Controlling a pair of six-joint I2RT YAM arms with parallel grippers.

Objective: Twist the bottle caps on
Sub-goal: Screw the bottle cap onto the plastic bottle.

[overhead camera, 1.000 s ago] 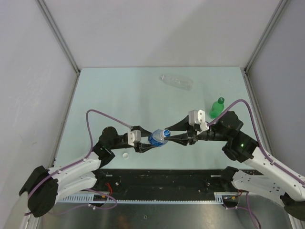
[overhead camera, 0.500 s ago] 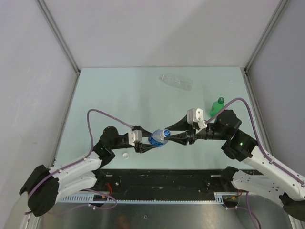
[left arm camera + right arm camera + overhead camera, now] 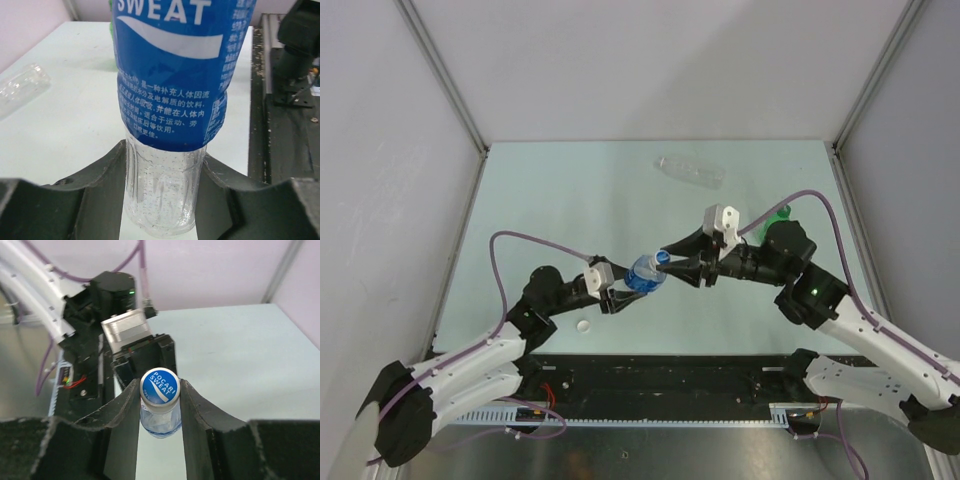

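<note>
Left gripper clamps the base of the blue-label bottle, held off the table. Its long axis runs from gripper to gripper, neck toward the right one. Right gripper pinches its white cap. 1 loose white cap lies on the pale green table near the left gripper. Clear bottle lies on its side well beyond the right gripper. Green bottle is behind the right gripper, partly hidden.

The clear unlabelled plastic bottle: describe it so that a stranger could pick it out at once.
On the pale green table, look near the middle of the far edge. The clear unlabelled plastic bottle lies there on its side. Unlike the translucent green bottle and the blue-labelled bottle held aloft, it has neither colour nor label.
</note>
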